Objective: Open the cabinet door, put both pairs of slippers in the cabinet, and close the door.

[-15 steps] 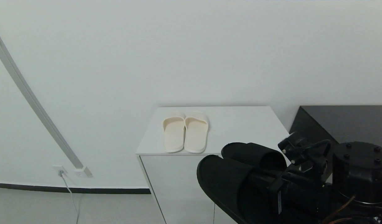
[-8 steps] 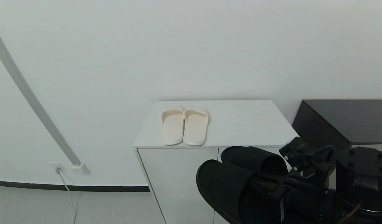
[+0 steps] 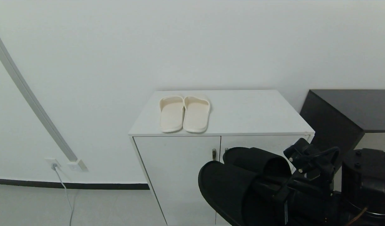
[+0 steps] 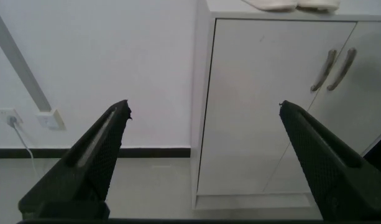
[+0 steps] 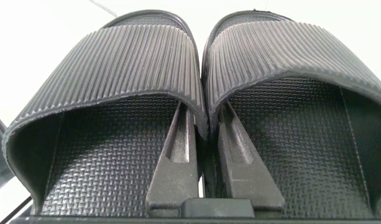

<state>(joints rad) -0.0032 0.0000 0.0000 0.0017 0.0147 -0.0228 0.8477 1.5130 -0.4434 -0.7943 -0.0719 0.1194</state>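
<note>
A pair of cream slippers (image 3: 184, 113) lies side by side on top of the white cabinet (image 3: 255, 121), toward its left. Both cabinet doors (image 3: 176, 175) are closed, with two metal handles (image 4: 334, 67) at the centre seam. My right gripper (image 5: 206, 115) is shut on the pair of black slippers (image 3: 242, 182), its fingers inside them pinching their inner walls together. It holds them in the air in front of the right door. My left gripper (image 4: 204, 107) is open with nothing between its fingers, low and facing the left door.
A dark table (image 3: 352, 106) stands right of the cabinet. On the wall to the left are a slanted grey conduit (image 3: 29, 97) and a socket with a cable (image 3: 59, 175). Bare floor (image 4: 115, 186) lies left of the cabinet.
The head view has shifted: the cabinet sits higher in the picture and its door fronts and handles now show. The black slippers stay held in the right gripper.
</note>
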